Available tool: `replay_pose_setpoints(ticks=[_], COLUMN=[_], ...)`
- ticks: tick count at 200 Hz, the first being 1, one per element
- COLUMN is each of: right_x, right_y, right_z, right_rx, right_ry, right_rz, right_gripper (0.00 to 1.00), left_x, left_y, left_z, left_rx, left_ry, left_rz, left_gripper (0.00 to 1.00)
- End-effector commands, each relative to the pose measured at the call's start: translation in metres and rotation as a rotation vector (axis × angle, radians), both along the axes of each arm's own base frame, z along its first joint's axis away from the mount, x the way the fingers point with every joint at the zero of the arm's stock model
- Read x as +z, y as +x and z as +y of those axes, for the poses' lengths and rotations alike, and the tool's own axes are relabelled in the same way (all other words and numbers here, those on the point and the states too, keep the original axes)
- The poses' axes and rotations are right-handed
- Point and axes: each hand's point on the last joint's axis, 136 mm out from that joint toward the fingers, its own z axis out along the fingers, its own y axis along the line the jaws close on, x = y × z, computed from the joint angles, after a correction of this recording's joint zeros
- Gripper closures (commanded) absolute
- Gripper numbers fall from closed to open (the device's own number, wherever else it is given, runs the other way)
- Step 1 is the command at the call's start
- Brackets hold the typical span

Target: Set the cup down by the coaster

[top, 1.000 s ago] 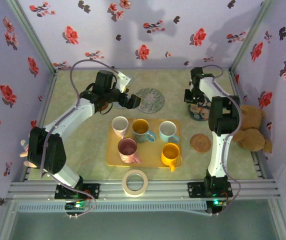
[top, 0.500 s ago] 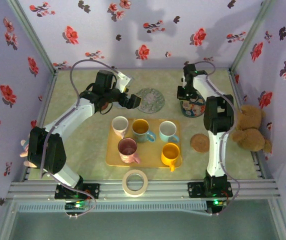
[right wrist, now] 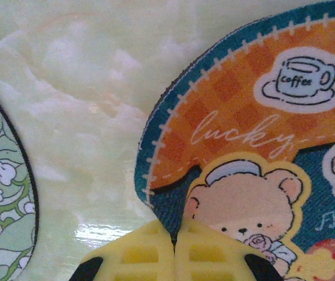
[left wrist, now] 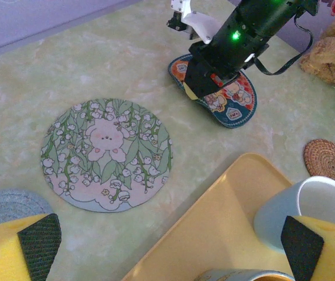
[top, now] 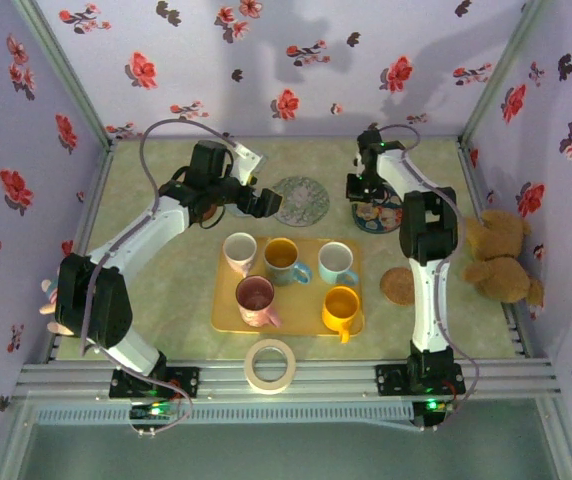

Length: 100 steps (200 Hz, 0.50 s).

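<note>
Several cups stand on the yellow tray (top: 306,300): white (top: 240,250), teal (top: 284,260), light blue (top: 337,262), pink (top: 257,298) and orange (top: 340,307). My right gripper (top: 364,195) (right wrist: 174,246) is shut on the edge of a teal and orange bear coaster (top: 378,216) (right wrist: 243,146) (left wrist: 235,99), and the rim is pinched up between its yellow pads. My left gripper (top: 266,203) (left wrist: 168,246) hangs open above the tray's far edge, beside the round floral coaster (top: 301,200) (left wrist: 106,153). The light blue cup (left wrist: 308,208) sits by its right finger, apart from it.
A cork coaster (top: 401,285) (left wrist: 331,161) lies right of the tray. A teddy bear (top: 501,255) leans at the right wall. A tape roll (top: 270,364) sits near the front rail. Flowered walls close in the table's back and sides.
My right gripper has dragged the bear coaster leftward, toward the floral coaster. The left arm and the cups have stayed put.
</note>
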Motion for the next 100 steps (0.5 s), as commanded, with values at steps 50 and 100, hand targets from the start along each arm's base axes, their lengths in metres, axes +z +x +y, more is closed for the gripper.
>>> replay_pose_setpoints(ticks=[50, 100], right_x=[-0.005, -0.006], right_y=[0.0, 0.002], right_z=[0.021, 0.027], right_rx=[0.021, 0.026], right_ry=[0.046, 0.06], right_rz=[0.034, 0.036], right_gripper=[0.99, 0.98], left_x=[-0.004, -0.005], left_y=[0.006, 0.006], left_z=[0.003, 0.003], left_rx=[0.008, 0.009], left_ry=[0.017, 0.019], left_rz=[-0.002, 0.002], left_gripper=[0.0, 0.01])
